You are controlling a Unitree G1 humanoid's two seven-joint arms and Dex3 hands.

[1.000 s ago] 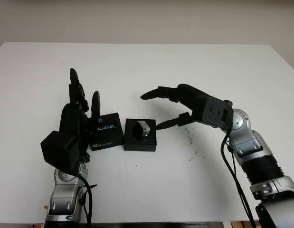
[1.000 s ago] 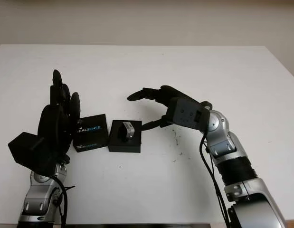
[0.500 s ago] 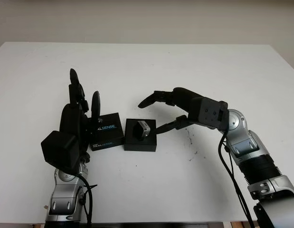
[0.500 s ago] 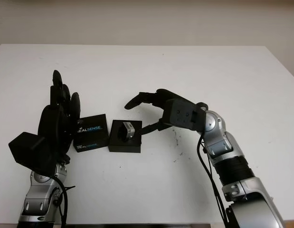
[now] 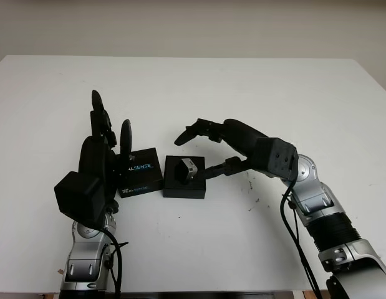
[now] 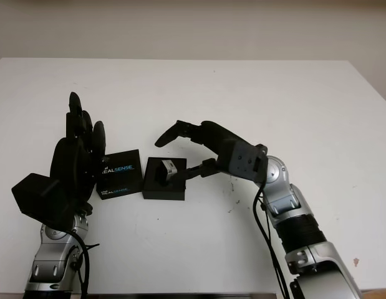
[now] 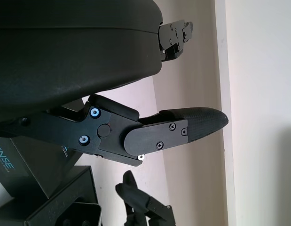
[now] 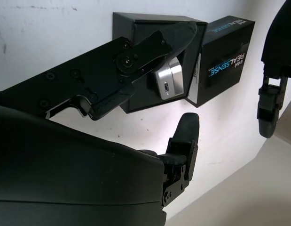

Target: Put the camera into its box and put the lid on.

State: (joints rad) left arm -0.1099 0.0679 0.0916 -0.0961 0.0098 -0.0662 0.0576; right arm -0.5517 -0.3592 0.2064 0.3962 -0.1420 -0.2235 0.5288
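A: Far left, the left robot hand (image 5: 99, 152) stands upright over the white counter (image 5: 193, 81), open, holding nothing, just beside the lid (image 5: 140, 172).

B: Next comes the box (image 5: 184, 177), touching that lid, with the camera (image 5: 187, 169) tilted inside.

A: Right robot hand (image 5: 202, 152) arches over the box, open, lower finger at the camera. Plain pale wall (image 5: 193, 25) behind.

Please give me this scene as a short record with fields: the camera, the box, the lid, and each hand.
camera: silver camera tilted in the open box, not lying flat
box: black box on the white table, uncovered
lid: lid printed REALSENSE, on the table beside the box
right hand: right hand open over the box, one finger near the camera
left hand: left hand open, upright beside the lid
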